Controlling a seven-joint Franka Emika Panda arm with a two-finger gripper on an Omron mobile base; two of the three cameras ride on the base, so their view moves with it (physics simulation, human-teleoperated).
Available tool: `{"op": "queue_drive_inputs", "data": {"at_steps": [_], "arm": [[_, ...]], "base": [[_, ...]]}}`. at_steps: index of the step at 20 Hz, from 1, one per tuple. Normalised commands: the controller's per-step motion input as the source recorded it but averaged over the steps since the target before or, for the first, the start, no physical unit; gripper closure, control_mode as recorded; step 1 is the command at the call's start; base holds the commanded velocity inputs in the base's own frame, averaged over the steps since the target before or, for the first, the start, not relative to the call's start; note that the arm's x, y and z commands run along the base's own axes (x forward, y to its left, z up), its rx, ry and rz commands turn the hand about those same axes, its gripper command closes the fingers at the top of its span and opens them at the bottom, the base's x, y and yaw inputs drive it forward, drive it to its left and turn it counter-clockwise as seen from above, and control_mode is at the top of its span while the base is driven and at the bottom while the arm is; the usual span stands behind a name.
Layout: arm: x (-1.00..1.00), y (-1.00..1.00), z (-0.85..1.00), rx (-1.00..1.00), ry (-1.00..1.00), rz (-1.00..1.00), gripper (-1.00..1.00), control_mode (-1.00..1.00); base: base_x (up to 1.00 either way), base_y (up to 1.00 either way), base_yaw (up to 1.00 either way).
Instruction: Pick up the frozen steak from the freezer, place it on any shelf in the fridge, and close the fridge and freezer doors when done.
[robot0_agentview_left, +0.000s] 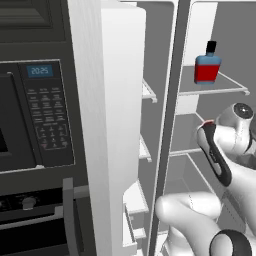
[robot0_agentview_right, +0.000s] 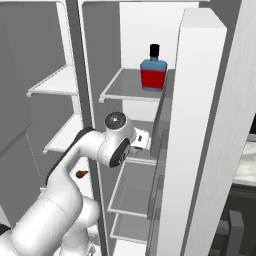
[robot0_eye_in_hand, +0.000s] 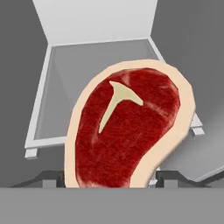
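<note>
Gripping the steak (robot0_eye_in_hand: 127, 131) over a fridge shelf (robot0_eye_in_hand: 57, 87), end effector (robot0_eye_in_hand: 111, 179); microwave (robot0_agentview_left: 30, 115) display reading "20:25".

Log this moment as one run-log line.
phase: carrying to fridge | gripper: shut on steak | below: bare fridge shelf | blue-and-red bottle: upper shelf | doors: open

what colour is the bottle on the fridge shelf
The bottle is blue with a red label and a black cap, clearest in the right base view.
</note>
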Motion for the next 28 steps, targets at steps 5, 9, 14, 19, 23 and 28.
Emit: {"op": "queue_drive_inputs", "data": {"at_steps": [5,9,14,19,23,28], "arm": [[0.44,-0.31,-0.32,0.00,0.00,0.00,1.00,-1.00],[0.41,-0.42,-0.38,0.00,0.00,0.00,1.00,-1.00],[0.63,-0.11,-0.16,0.00,0.00,0.00,1.00,-1.00],[0.99,0.00,-0.24,0.00,0.00,0.00,-1.00,-1.00],[0.68,0.00,-0.11,0.00,-0.01,0.00,-1.00,-1.00],[-0.03,0.00,0.04,0.01,0.00,0.00,-1.00,-1.00]], "base": [[0.00,0.00,0.00],[0.00,0.00,0.00],[0.00,0.00,0.00],[0.00,0.00,0.00],[0.00,0.00,0.00],[0.00,0.00,0.00]]}}
